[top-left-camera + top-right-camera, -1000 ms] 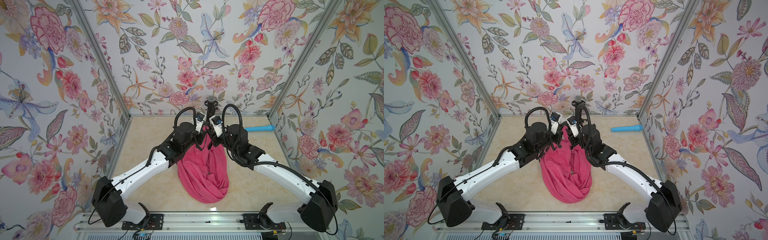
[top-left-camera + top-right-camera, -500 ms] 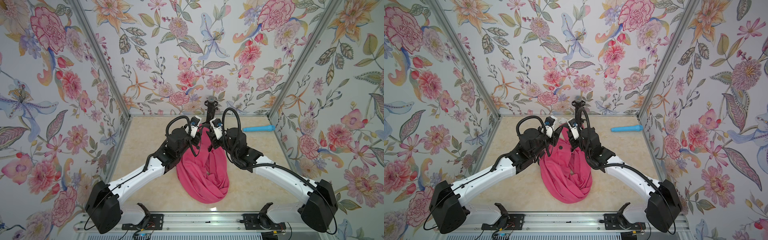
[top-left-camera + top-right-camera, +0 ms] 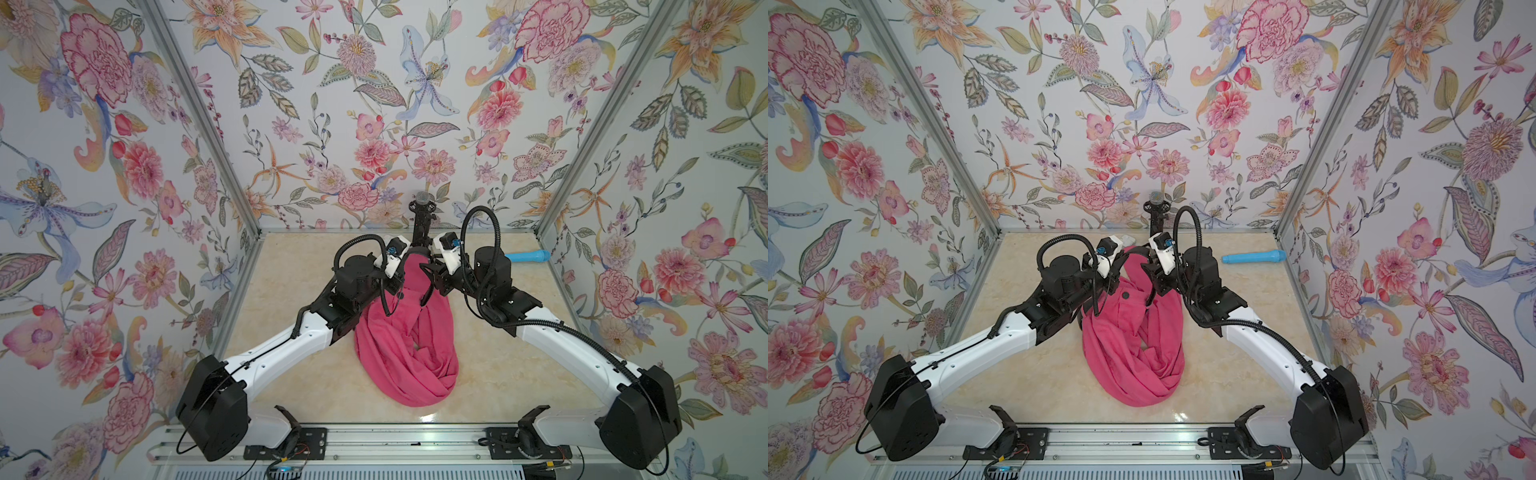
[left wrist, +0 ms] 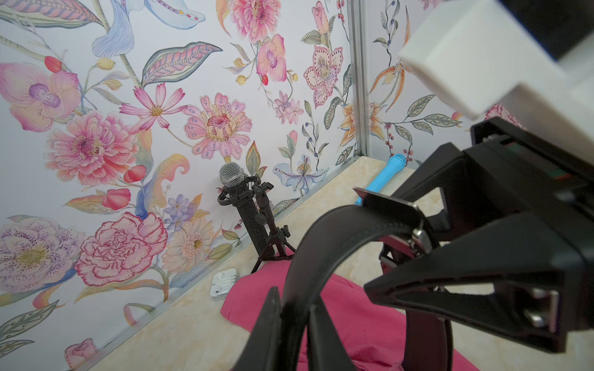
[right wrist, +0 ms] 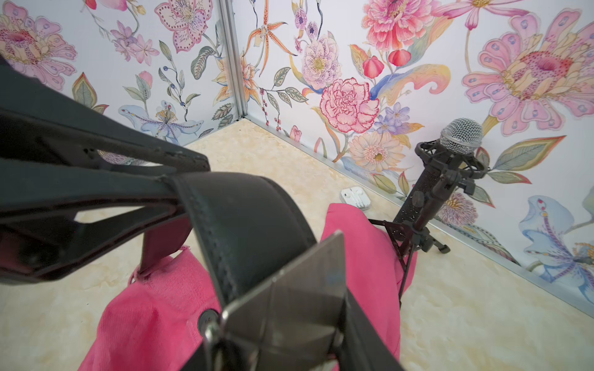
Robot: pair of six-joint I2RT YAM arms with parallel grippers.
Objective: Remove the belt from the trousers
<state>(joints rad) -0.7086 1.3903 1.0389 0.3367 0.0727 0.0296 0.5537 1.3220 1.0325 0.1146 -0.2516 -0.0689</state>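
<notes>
The bright pink trousers [image 3: 407, 353] lie bunched mid-table, with the waistband lifted at the far end. The black belt [image 3: 415, 250] arcs between both grippers above the waistband. In the left wrist view my left gripper [image 4: 295, 294] is slightly open around the belt strap [image 4: 324, 237], which passes loosely between its fingers. My right gripper [image 3: 432, 272] is shut on the belt at its metal buckle [image 5: 289, 305], which hides its fingertips in the right wrist view. A dark button [image 5: 207, 319] shows on the trousers [image 5: 154, 305] just under the buckle. The rest of the belt is hidden in the fabric.
A black microphone on a small tripod [image 3: 423, 216] stands at the back wall, right behind the waistband. A white earphone case [image 4: 224, 282] lies by the wall next to it. A blue tube [image 3: 523, 257] lies at the back right. Floral walls close three sides.
My left gripper opened a little around the strap. The right gripper kept its hold on the buckle and moved a little to the right and down.
</notes>
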